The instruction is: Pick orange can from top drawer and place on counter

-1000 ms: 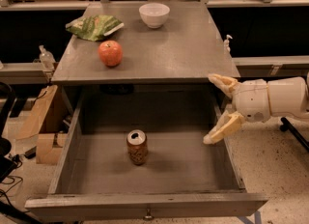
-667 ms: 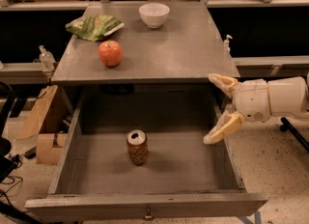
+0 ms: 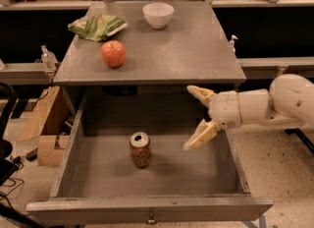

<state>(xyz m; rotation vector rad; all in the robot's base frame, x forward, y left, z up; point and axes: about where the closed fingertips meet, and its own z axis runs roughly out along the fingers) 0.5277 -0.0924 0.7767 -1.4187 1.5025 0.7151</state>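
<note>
The reach is in hand, nothing grasped yet: the orange can stands upright on the floor of the open top drawer, near its middle. The gripper hangs over the drawer's right side, jaws spread wide and empty, well apart from the can. Next it should travel left and down to straddle the can, close, then lift it to the counter, clear of the apple.
</note>
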